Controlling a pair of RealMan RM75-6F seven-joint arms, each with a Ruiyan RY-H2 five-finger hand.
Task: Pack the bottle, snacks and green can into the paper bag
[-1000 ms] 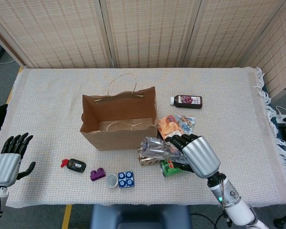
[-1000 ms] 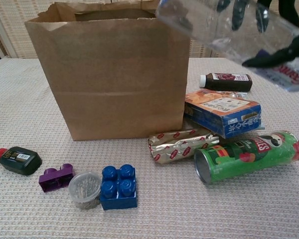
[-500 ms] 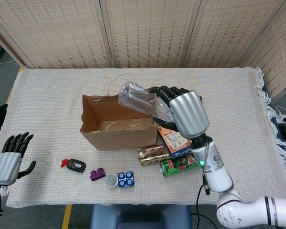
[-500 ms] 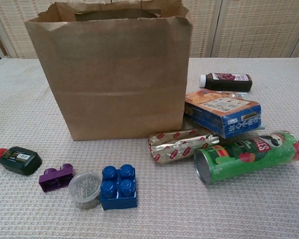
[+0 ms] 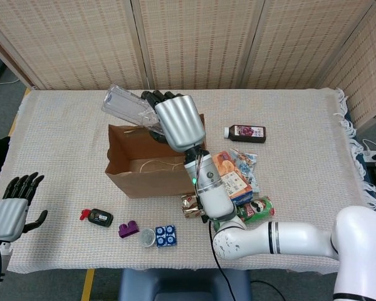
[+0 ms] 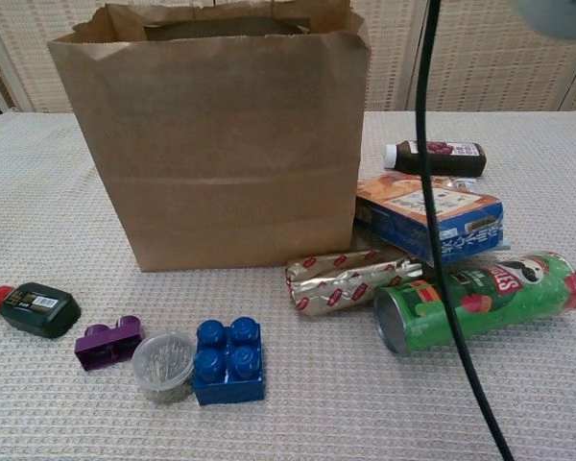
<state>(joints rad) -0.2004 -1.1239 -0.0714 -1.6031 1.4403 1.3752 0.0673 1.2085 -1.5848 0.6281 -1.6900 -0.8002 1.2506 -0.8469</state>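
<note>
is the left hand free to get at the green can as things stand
Probably not. The left hand is open and holds nothing, but it sits over the table's left end, while the green can lies far to the right, past the paper bag and the gold snack pack.

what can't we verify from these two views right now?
- Paper bag interior: chest view shows only the outer wall; in head view the right robot hand covers part of the opening.
- Clear bottle: out of the chest view.
- Left robot hand: cut by the head view's edge.
- Small clear jar: contents too small to identify.
</note>
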